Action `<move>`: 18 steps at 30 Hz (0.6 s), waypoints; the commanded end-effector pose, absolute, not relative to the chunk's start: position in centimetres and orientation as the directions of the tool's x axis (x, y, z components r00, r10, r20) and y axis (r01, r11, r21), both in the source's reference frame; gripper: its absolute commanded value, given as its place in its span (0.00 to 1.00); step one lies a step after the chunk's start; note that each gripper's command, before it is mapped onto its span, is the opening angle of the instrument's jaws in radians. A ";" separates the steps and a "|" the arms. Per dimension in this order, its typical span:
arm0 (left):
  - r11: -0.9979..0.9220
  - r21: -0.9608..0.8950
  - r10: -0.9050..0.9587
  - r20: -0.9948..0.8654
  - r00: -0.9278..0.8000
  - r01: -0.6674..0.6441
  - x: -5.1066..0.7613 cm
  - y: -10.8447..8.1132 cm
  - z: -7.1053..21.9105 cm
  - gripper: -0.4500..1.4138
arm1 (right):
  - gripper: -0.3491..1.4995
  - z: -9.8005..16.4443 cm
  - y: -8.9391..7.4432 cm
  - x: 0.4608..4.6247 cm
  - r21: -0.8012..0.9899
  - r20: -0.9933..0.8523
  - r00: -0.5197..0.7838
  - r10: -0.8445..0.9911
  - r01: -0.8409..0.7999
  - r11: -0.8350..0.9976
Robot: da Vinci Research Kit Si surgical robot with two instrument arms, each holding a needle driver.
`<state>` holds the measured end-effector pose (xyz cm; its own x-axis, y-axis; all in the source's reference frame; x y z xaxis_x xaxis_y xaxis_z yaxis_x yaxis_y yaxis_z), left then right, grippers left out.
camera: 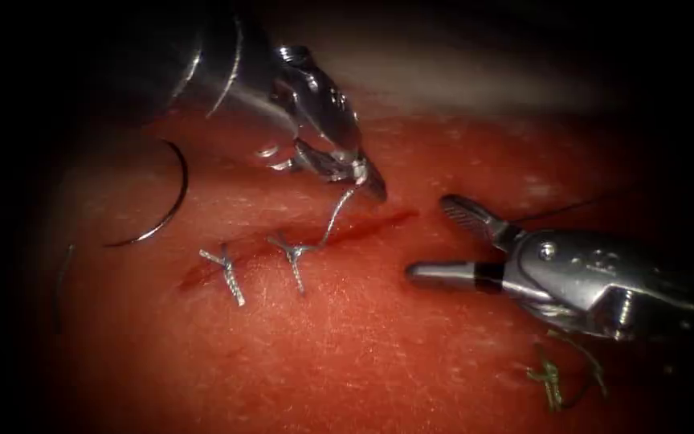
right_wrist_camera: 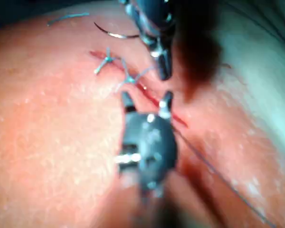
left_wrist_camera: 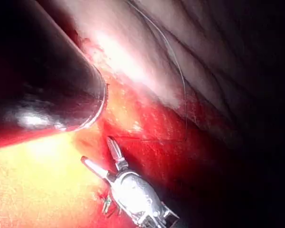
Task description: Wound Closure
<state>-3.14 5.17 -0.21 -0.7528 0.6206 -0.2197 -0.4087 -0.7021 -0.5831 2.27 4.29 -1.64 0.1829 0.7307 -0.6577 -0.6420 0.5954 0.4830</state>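
The cut (camera: 363, 227) runs slantwise across the tissue (camera: 347, 345), with two tied stitches (camera: 292, 252) on its left part. My left tool (camera: 365, 178) hangs just above the cut, jaws shut on the thread (camera: 336, 215) that rises from the nearer stitch. To the right of the cut my right tool (camera: 437, 243) has its jaws spread wide and holds nothing. The curved needle (camera: 172, 201) lies loose on the tissue left of the cut, not in it. The right wrist view has the right tool (right_wrist_camera: 146, 100) astride the cut, with the left tool (right_wrist_camera: 160, 57) beyond it.
A cut end of thread (camera: 552, 376) lies on the tissue beneath the right tool. Another strand (camera: 61, 277) lies far left. A dark thread (right_wrist_camera: 218, 175) trails past the right tool. The left arm's shaft (left_wrist_camera: 47, 85) looms over the right tool (left_wrist_camera: 102, 156).
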 end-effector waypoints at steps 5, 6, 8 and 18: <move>-0.707 -0.575 0.627 -0.240 -0.741 -0.412 -3.00 5.2 -0.3 0.05 | 0.95 -1.4 4.1 2.70 0.567 -0.597 0.122 0.793 -0.635 0.525; -0.707 -0.574 0.629 -0.244 -0.738 -0.413 -2.98 5.3 -0.4 0.05 | 0.94 -1.4 4.1 2.76 0.573 -0.591 0.115 0.798 -0.636 0.516; -0.706 -0.574 0.630 -0.244 -0.737 -0.414 -2.96 5.3 -0.4 0.05 | 0.94 -1.4 4.1 2.85 0.587 -0.583 0.091 0.807 -0.641 0.496; -0.703 -0.576 0.636 -0.246 -0.731 -0.418 -2.99 5.2 -0.4 0.05 | 0.94 -1.1 4.2 3.17 0.623 -0.550 0.029 0.834 -0.651 0.433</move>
